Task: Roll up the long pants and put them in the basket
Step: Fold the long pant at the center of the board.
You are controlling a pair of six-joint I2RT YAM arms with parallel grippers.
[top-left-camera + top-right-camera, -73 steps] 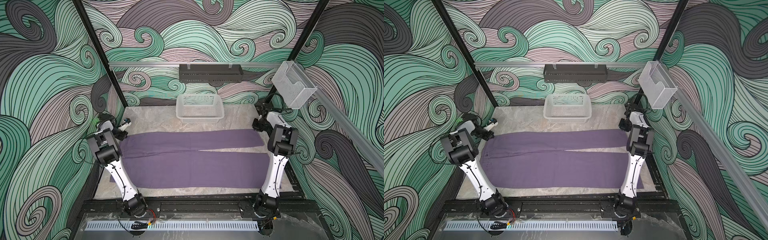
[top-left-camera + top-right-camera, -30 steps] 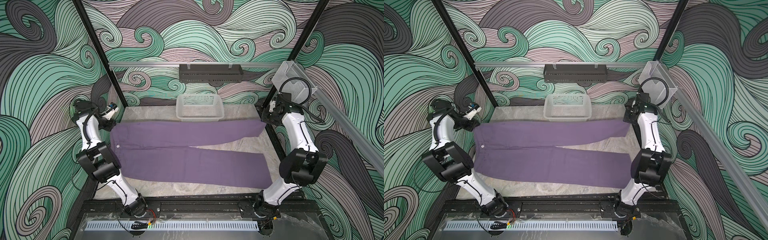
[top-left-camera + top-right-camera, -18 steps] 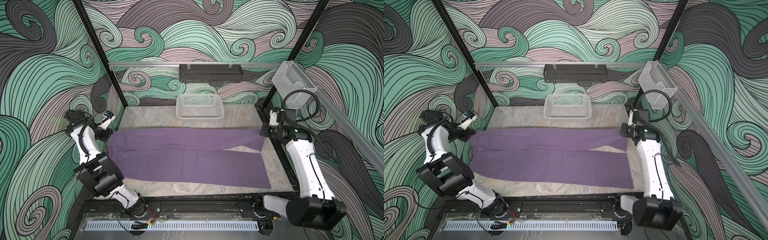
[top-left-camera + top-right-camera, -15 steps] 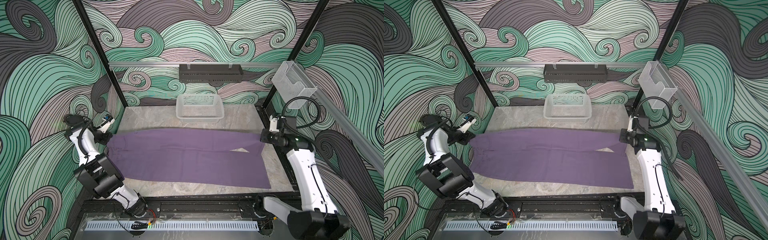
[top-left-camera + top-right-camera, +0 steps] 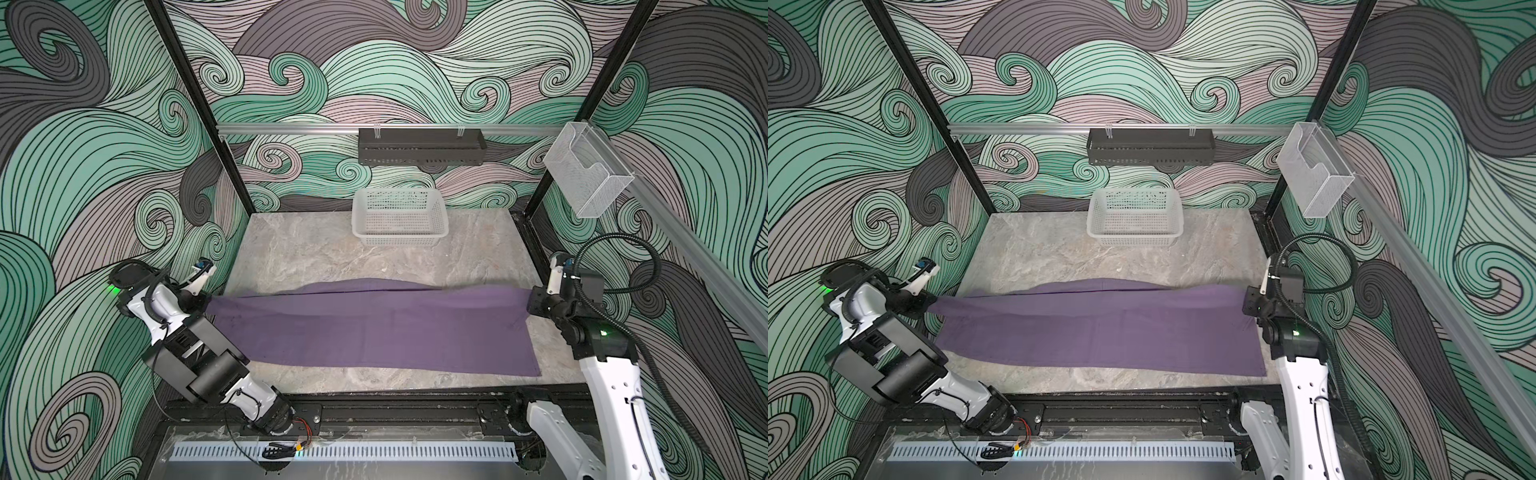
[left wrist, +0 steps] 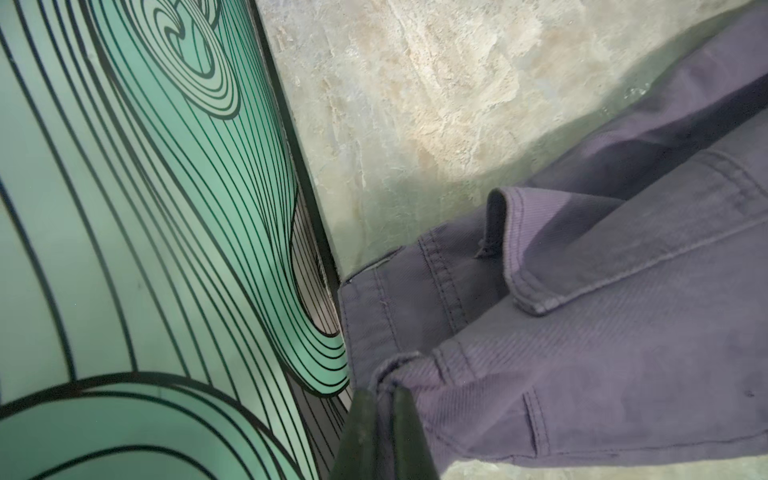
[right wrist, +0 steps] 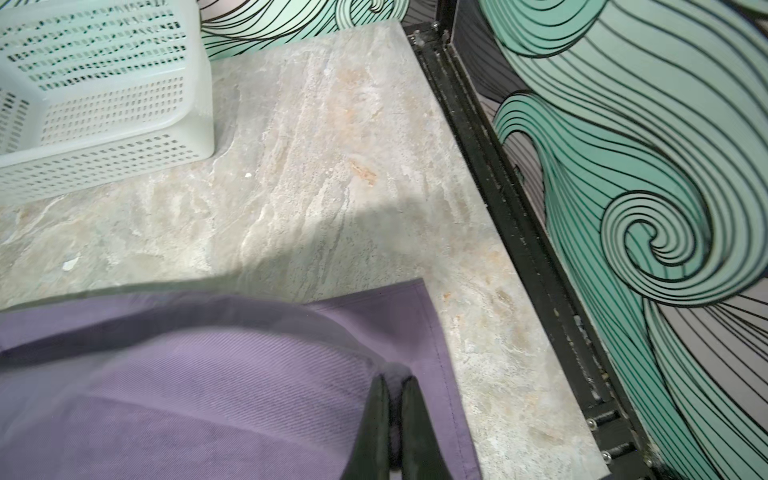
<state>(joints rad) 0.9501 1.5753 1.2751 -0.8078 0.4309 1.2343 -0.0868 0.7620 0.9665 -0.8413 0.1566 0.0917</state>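
Observation:
The long pants [image 5: 374, 328] [image 5: 1096, 328] are dusty purple and lie stretched across the marble table in both top views, folded lengthwise, one leg over the other. At the table's left edge my left gripper [image 5: 206, 300] [image 6: 383, 392] is shut on the waistband corner. The waistband seams and a raised fold of the pants [image 6: 582, 291] fill its wrist view. My right gripper [image 5: 531, 305] [image 7: 392, 380] is shut on the leg's hem end at the table's right edge. That wrist view shows the fabric of the pants [image 7: 208, 374] lifted in a pinch above the lower leg.
A white perforated basket [image 5: 399, 222] [image 7: 95, 95] stands at the back middle of the table [image 5: 316, 257]. A black tray [image 5: 419, 147] hangs on the back rail, a clear bin [image 5: 588, 178] on the right rail. Patterned walls close both sides; a black frame rail [image 7: 519, 232] edges the right.
Both grippers, still shut on the pants, have come forward and up, carrying the far leg over the near one. The pants now lie folded in half lengthwise.

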